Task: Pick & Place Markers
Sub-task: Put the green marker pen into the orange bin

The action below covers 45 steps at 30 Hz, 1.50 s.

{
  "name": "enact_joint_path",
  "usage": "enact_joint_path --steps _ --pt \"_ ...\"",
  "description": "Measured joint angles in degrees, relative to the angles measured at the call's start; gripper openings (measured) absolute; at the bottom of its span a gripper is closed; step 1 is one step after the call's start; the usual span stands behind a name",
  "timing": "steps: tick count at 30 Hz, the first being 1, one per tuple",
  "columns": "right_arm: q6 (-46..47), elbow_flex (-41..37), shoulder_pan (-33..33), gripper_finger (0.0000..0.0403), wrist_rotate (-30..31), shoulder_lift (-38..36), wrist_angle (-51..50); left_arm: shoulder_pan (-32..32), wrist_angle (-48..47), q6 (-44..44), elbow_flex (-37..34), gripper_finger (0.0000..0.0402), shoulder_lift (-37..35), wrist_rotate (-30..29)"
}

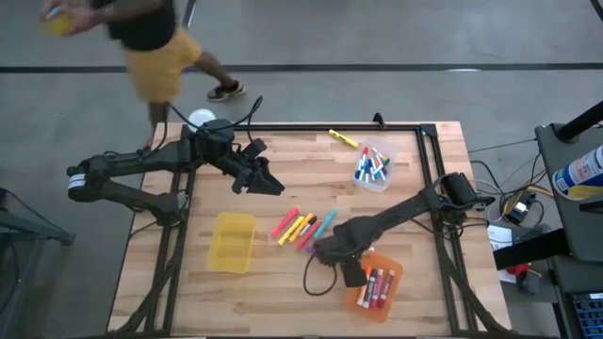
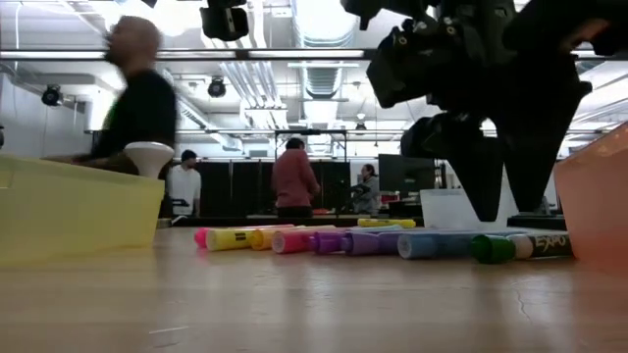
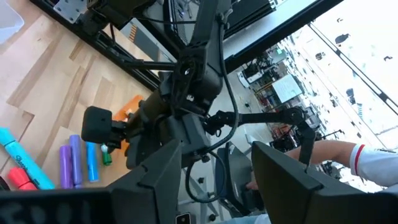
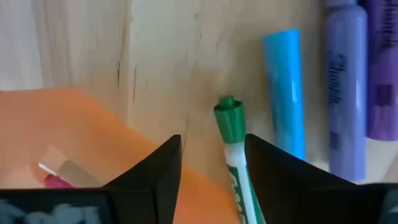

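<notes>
While green-capped, marker (image 4: 234, 152) has white barrel.

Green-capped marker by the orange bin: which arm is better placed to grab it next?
Right. The right gripper hangs open with the green-capped marker between its fingers, beside the orange bin. The left gripper is raised, well away near the table's far side.
</notes>
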Motion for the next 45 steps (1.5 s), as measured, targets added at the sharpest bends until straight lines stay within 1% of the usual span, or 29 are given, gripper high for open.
enact_joint_path --steps 7,11,17,20,25,26,28,33,37,41,45 --pt "0.4 -3.8 0.0 0.0147 1.6 0.0 3.8 0.0 0.0 0.0 0.0 0.0188 0.0 0.0" --pt "-0.3 -6.1 0.0 0.0144 1.7 0.0 4.4 0.0 0.0 -0.2 0.0 0.0188 0.0 0.0" --pt "-1.3 -7.8 -0.1 0.0136 4.1 -0.2 5.8 0.0 0.0 -0.3 0.0 0.0188 0.0 0.0" --pt "-2.7 -8.0 -0.1 0.0117 4.5 -0.2 6.3 0.0 0.0 -0.3 0.0 0.0188 0.0 0.0" --pt "-2.9 -8.0 -0.4 0.0058 5.1 -0.2 6.3 0.0 0.0 -0.3 0.0 0.0188 0.0 0.0" --pt "-2.9 -8.0 -0.4 0.0051 5.1 -0.2 6.3 0.0 0.0 -0.4 0.0 0.0188 0.0 0.0" --pt "-3.0 -7.6 -0.7 0.0051 5.1 -0.1 6.0 0.0 0.0 -0.4 0.0 0.0188 0.0 0.0" --pt "-4.1 -4.1 -1.3 0.0051 6.6 0.4 5.2 0.0 0.0 -0.4 0.0 0.0188 0.0 0.0" --pt "-4.9 1.1 -1.5 0.0051 8.4 0.2 0.3 0.0 0.0 -0.3 0.0 0.0188 0.0 0.0" --pt "-7.4 6.4 -1.3 0.0051 8.6 0.2 -4.2 0.0 0.0 0.0 0.0 0.0188 0.0 0.0" --pt "-9.5 11.7 -0.7 0.0051 9.0 0.1 -10.7 0.0 0.0 -0.1 0.0 0.0188 0.0 0.0"
